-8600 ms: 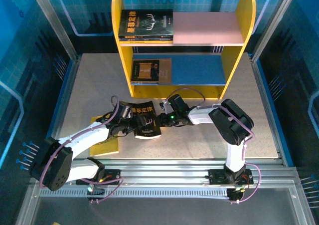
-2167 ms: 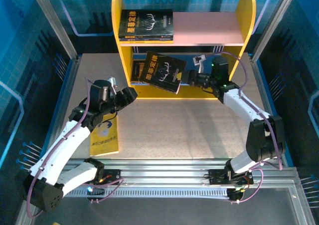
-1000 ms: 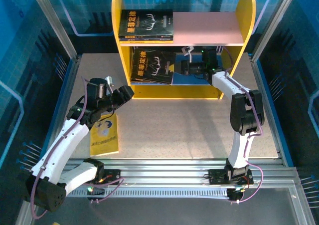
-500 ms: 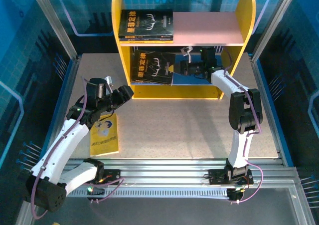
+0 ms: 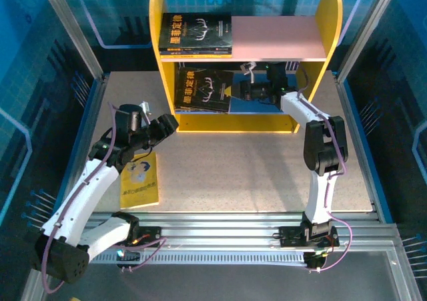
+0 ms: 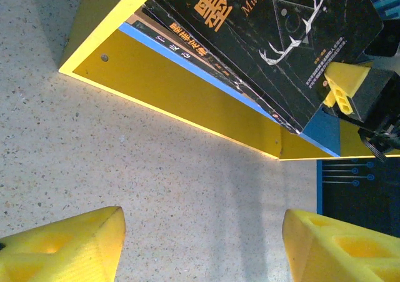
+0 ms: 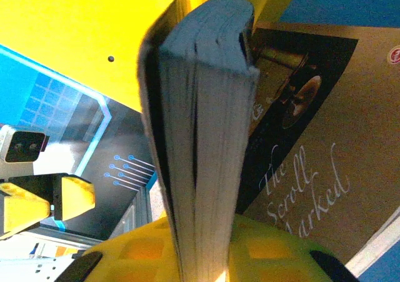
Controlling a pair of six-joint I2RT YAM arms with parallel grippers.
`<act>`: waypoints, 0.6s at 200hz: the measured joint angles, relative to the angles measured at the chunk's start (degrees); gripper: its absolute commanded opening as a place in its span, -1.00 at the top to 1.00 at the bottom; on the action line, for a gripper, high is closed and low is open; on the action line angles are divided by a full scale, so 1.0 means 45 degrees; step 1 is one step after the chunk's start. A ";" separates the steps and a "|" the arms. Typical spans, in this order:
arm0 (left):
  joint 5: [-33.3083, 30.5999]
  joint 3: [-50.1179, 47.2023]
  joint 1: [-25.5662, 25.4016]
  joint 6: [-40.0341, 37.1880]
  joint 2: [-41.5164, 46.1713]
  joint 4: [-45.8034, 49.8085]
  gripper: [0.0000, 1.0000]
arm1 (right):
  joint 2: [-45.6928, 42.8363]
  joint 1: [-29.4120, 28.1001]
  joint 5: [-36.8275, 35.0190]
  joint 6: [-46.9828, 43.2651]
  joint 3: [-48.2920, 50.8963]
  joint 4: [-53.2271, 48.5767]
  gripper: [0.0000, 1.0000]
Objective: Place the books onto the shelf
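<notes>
1. The small two-tier shelf (image 5: 319, 41), with rounded yellow side panels, a pink upper board and a blue lower board, stands at the far edge of the speckled beige counter (image 5: 253, 167).
2. The right hand (image 5: 237, 92) reaches in between the two boards. It is clamped narrowly on the right edge of a black paperback with a white antler design (image 5: 203, 89).
3. That black paperback is over the left half of the blue lower board, against the left side panel. It lies above a brown-black book with cursive lettering (image 7: 300, 138). Whether it rests fully on that book cannot be told.
4. In the right wrist view, the held book's page edge runs between the yellow pads (image 7: 206, 251).
5. A stack of black antler-cover books (image 5: 197, 32) lies flat on the left end of the pink upper board.
6. The left hand (image 5: 163, 126) hovers over the counter's left side with its jaws wide and nothing between them. It points toward the shelf's lower left corner.
7. A thin yellow-covered book (image 5: 141, 181) lies flat near the counter's front left corner, just below the left arm.
</notes>
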State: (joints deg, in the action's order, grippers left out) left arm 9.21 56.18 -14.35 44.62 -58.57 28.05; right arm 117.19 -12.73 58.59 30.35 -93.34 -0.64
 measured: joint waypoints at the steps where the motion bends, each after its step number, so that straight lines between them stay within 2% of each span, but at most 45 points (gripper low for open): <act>1: 0.0000 0.0000 0.0000 0.0000 0.0000 0.0000 -0.37 | 0.0010 0.0000 0.0005 0.0000 -0.0010 0.0000 0.57; 66: 0.0044 0.0000 0.0073 0.0000 0.0000 0.0000 -0.37 | 0.0398 -0.0063 -0.0024 -0.0398 -0.0894 -0.0729 0.51; 106: 0.0068 -0.0005 0.0083 0.0000 0.0010 0.0000 -0.37 | 0.0466 -0.0087 -0.0335 -0.0903 -0.1321 -0.1443 0.27; 120: 0.0073 -0.0015 0.0092 0.0000 0.0029 0.0005 -0.37 | 0.0491 -0.0087 -0.0413 -0.1049 -0.1428 -0.1681 0.26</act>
State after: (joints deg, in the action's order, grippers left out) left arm 9.54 56.12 -13.93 44.62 -58.43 28.08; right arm 119.39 -13.13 56.73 25.63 -99.77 -8.21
